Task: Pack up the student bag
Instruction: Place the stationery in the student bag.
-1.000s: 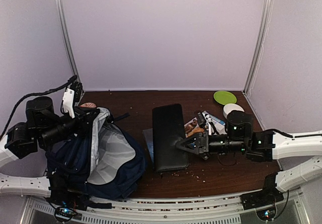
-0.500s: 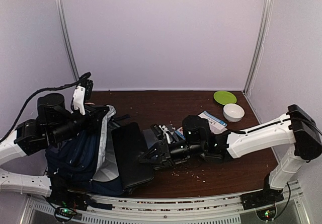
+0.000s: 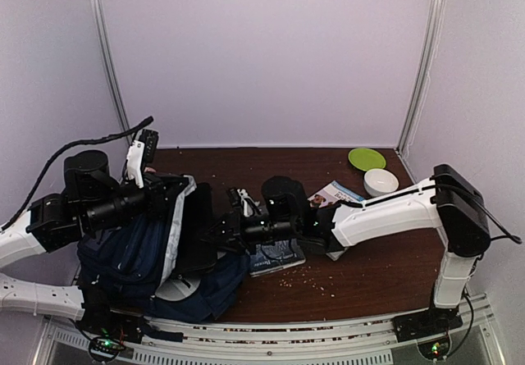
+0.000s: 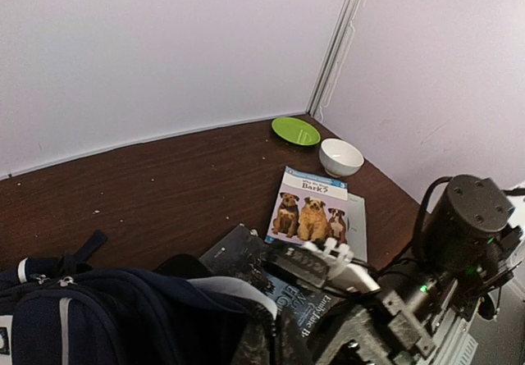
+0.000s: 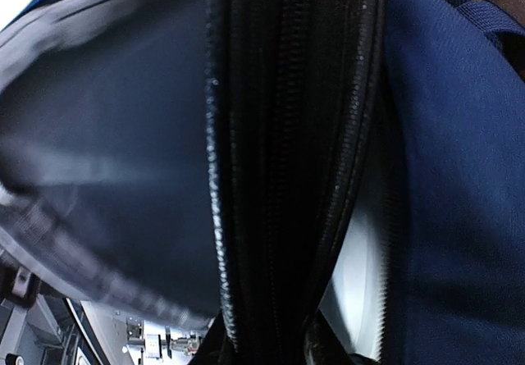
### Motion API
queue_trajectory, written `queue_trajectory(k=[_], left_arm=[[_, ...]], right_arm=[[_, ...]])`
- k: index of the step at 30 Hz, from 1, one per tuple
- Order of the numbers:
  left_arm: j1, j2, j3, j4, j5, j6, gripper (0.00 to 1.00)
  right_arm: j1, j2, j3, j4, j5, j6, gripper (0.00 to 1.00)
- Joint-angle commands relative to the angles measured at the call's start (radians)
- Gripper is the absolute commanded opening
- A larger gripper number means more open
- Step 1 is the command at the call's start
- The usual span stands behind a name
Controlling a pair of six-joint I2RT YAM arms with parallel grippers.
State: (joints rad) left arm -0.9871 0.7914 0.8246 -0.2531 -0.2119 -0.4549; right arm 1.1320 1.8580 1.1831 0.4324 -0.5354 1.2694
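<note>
The student bag [image 3: 123, 254] is sitting under the left gripper [image 3: 171, 193], which seems to be pinching its rim so the mouth is gaping. At that mouth, the right gripper [image 5: 271, 344] is clamping a black zip case [image 5: 295, 135], partly inside the bag for stowing.

Dark wood table [image 3: 271, 161]: green plate [image 3: 366, 158] & white bowl [image 3: 381, 182] upper right, dog book [image 4: 310, 214] centre-right, student bag [image 3: 131, 254] lower left, crumbs [image 3: 316, 276] thruout.

Overhead looks down from behind; left wrist faces across the table [image 4: 164, 176], right wrist crowds the shared student bag [image 3: 123, 254]
</note>
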Motion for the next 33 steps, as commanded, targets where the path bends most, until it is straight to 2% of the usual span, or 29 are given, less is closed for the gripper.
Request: queue_trajectory(k=[1,13,16,19,33], left_arm=[[-0.001,-0.018,0.019,0.278,0.061,-0.046,0.0],[-0.002,0.062,0.021,0.407,0.065,-0.127,0.0],[-0.002,0.075,0.036,0.39,-0.011,-0.144,0.0],[-0.002,0.096,0.045,0.415,-0.031,-0.154,0.0],[-0.003,0.215,0.097,0.576,0.111,-0.23,0.0]], right_arm=[[0.002,0.085,0.109,0.112,0.08,0.056,0.0],[0.033,0.28,0.304,0.1,0.127,0.08,0.0],[0.047,0.296,0.361,-0.016,0.134,0.002,0.0],[0.058,0.325,0.409,-0.073,0.14,-0.03,0.0],[0.066,0.568,0.665,0.058,0.085,0.125,0.0]])
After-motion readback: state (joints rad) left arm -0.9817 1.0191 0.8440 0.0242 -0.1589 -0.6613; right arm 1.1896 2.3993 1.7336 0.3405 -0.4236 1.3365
